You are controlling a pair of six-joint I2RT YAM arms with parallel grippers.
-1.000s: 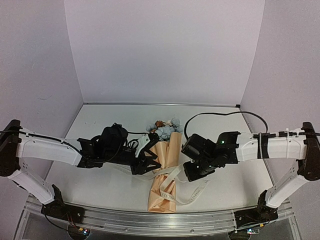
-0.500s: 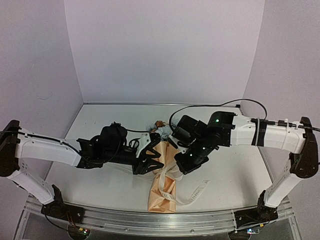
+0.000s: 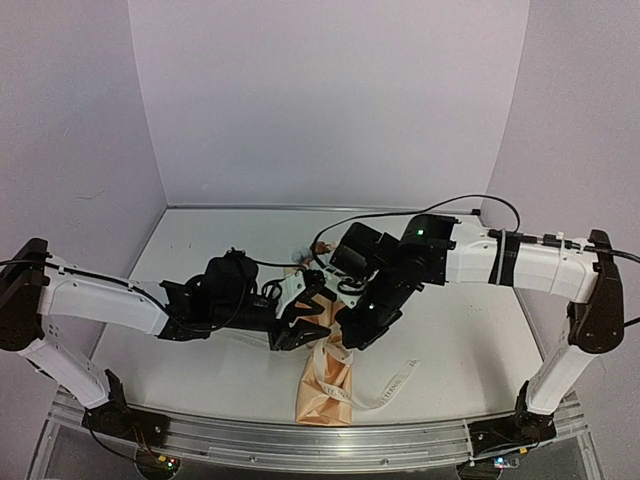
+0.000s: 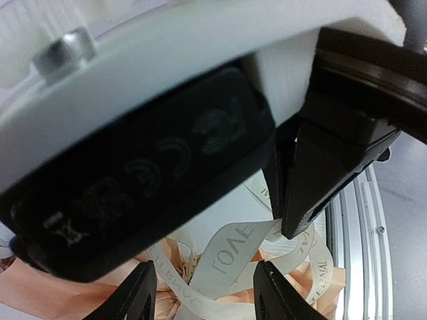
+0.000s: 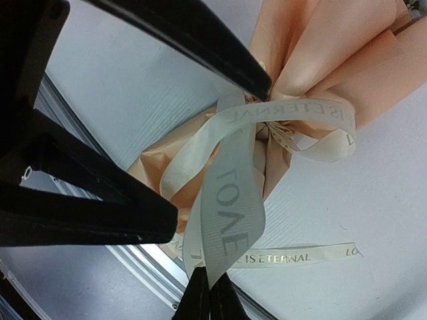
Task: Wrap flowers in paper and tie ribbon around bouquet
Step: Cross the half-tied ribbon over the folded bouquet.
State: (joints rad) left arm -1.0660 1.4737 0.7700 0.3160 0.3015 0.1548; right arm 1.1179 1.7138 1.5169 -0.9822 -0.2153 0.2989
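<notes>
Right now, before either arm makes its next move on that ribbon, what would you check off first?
1. Does the right gripper pinch the ribbon: ok.
2. Does the ribbon circle the bouquet at its narrow neck: ok.
3. Is the knot drawn tight: not ok, loops look slack.
4. Does the left gripper, jaws apart astride the neck, hold firmly: cannot tell.
5. Does the ribbon's free tail lie loose on the table: ok.
</notes>
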